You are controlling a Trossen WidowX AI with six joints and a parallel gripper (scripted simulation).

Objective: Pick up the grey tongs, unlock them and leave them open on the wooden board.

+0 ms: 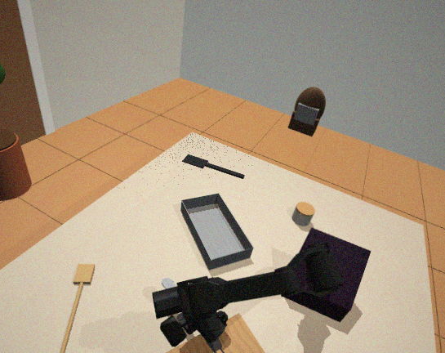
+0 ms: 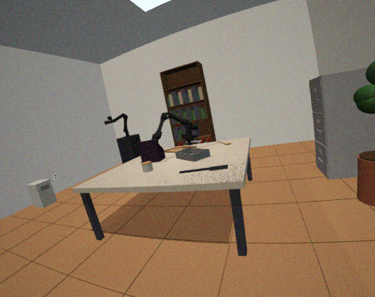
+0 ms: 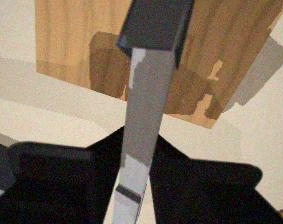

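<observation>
My gripper (image 1: 197, 327) (image 2: 190, 141) (image 3: 137, 130) is shut on the grey tongs (image 1: 167, 283) (image 2: 196, 141) (image 3: 148, 100), which run lengthwise between the fingers in the wrist view. Their far end there has a dark grey channel piece, over the wooden board (image 1: 246, 332) (image 2: 171, 150) (image 3: 57, 45). The tongs are held above the table and look closed and roughly level; the arm hides their middle in the top view. The roasting tin (image 1: 231, 260) (image 2: 186, 156) stands beside the arm with nothing across it.
A dark purple block (image 1: 354, 261) (image 2: 150, 151) stands below the arm's base end. A small tub with an orange top (image 1: 303, 213) (image 2: 147, 166) stands near it. A black spatula (image 1: 224, 170) (image 2: 202, 169) lies past the tin. A wooden spatula (image 1: 84, 274) (image 2: 224, 143) lies on the other side.
</observation>
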